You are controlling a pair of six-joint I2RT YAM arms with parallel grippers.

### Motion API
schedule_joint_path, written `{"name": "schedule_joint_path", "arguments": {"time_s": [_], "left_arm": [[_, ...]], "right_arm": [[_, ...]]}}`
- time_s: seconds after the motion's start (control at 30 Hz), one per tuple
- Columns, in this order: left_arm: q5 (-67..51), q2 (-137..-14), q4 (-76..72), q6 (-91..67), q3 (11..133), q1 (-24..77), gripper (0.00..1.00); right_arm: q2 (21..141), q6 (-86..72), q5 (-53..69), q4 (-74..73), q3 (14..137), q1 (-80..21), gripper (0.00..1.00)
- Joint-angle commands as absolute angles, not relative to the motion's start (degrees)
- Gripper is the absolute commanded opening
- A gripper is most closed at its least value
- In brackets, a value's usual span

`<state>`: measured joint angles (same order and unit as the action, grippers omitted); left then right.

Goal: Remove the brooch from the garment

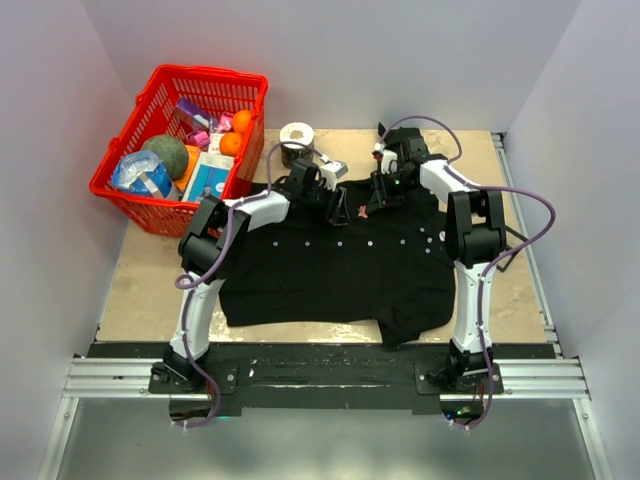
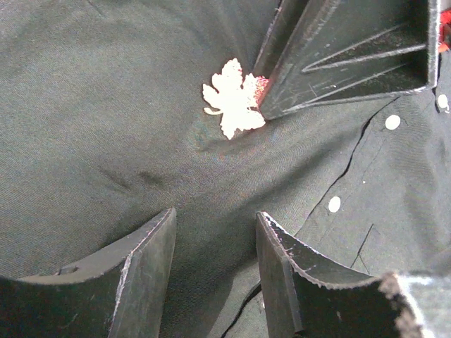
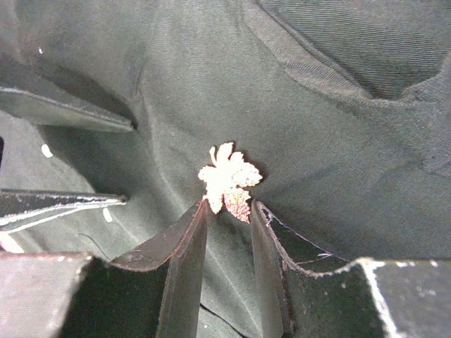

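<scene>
The black shirt (image 1: 330, 270) lies spread on the table. The reddish-pink leaf brooch (image 1: 362, 211) is pinned near its back edge and looks pale and shiny in the wrist views (image 2: 232, 98) (image 3: 229, 182). My right gripper (image 3: 229, 211) is open with a narrow gap. Its fingertips (image 3: 199, 211) rest at the brooch's lower edge, one on each side of the leaf's tip. My left gripper (image 2: 215, 225) is open and empty, its fingers (image 2: 151, 239) down on the cloth just short of the brooch. The right gripper's fingers (image 2: 338, 56) touch the brooch from the opposite side.
A red basket (image 1: 120, 195) with fruit and packets stands at the back left. A roll of tape (image 1: 297, 135) sits behind the shirt's back edge. A row of white buttons (image 1: 370, 242) runs across the shirt, and two of them (image 2: 335, 204) lie right of my left fingers.
</scene>
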<state>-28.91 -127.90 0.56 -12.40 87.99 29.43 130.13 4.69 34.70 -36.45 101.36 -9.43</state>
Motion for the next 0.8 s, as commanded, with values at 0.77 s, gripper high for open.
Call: {"name": "schedule_joint_path", "arguments": {"time_s": [0.77], "left_arm": [[-40.4, -121.9, -9.7, -11.9, 85.3, 26.8, 0.53]], "right_arm": [[120.6, 15.2, 35.1, -31.6, 99.1, -9.7, 0.00]]}}
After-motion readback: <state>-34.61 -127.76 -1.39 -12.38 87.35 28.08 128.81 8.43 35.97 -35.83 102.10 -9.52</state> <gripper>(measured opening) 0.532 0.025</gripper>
